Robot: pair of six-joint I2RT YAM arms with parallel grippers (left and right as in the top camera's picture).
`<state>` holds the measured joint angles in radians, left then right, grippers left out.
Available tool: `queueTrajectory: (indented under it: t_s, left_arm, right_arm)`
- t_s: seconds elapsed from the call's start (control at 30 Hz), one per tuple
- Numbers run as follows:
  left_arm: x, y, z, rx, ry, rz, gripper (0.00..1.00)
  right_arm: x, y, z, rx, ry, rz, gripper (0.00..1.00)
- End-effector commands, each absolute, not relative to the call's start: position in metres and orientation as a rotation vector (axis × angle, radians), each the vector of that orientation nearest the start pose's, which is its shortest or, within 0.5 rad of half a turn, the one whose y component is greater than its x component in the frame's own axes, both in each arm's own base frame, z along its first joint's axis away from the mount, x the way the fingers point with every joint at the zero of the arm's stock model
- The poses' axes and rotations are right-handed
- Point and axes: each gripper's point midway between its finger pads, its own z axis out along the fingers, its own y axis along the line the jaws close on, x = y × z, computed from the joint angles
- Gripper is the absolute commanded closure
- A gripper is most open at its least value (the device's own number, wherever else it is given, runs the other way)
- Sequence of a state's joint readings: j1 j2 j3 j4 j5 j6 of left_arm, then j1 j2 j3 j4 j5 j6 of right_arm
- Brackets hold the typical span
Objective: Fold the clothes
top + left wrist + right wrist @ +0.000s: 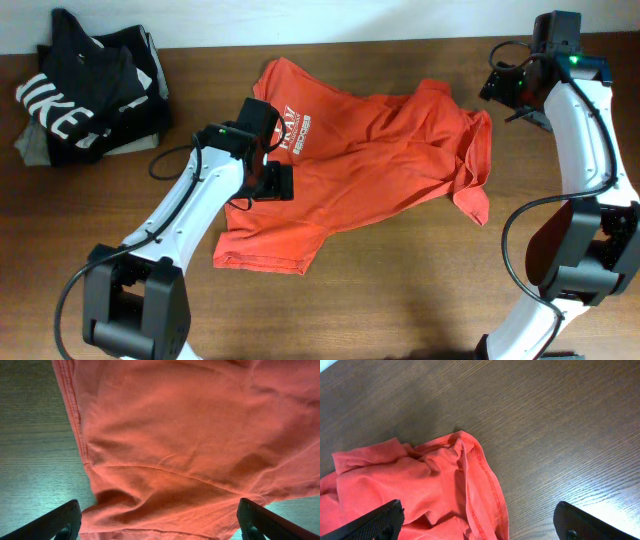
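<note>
The clothes [380,150]: one red-orange T-shirt, lying flat on the wooden table [400,300], roughly centre and running a bit toward the back. It is spread out but rumpled, with creases all over and not folded anywhere in a tidy way. White lettering [298,130] faces up near its upper left part. One stitched edge sits at the front left; a bunched flap hangs off the right side.

The left gripper [275,182] is over the shirt's left portion, just below the lettering. Jaws spread wide, nothing in them. The left wrist view shows the red fabric [190,445] filling the space ahead of the gripper [160,527], with a seamed edge running down the left and bare wood beside it. The fingers [57,522] sit above the cloth, not touching it.

The right gripper [505,85] is up at the back right of the table, just beyond the shirt's right edge. Jaws also fully apart, holding nothing. In the right wrist view the crumpled, stitched corner of the shirt [420,490] lies to the left between and ahead of the gripper [480,527]; the rest is bare wood grain.

Back left corner of the table: a loose pile, well apart from the red shirt. A black shirt with large white letters [75,85] is on top, and a grey-olive garment [35,145] pokes out from under it.
</note>
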<state>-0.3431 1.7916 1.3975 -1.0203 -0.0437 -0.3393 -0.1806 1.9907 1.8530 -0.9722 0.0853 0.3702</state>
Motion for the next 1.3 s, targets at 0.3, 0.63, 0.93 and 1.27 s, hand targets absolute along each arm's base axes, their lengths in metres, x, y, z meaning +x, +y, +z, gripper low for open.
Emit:
queueTrajectory:
  t_s: [0.3,0.63,0.93,1.27]
  left_arm:
    - [0.342,-0.116,0.078,0.026,3.015,-0.003,0.01]
    - [0.344,-0.117,0.074,0.025,3.007,-0.006,0.01]
    - [0.337,-0.114,0.058,0.026,3.023,0.002,0.01]
    - [0.341,-0.116,0.059,0.025,3.005,-0.008,0.01]
  right_arm:
    - [0.414,-0.062,0.139,0.634,2.904,0.115,0.01]
    - [0.394,-0.036,0.063,0.577,3.0,0.217,0.01]
    - [0.401,-0.032,0.029,0.464,2.954,0.18,0.3]
    - [0.399,-0.048,0.028,0.522,2.945,0.053,0.93]
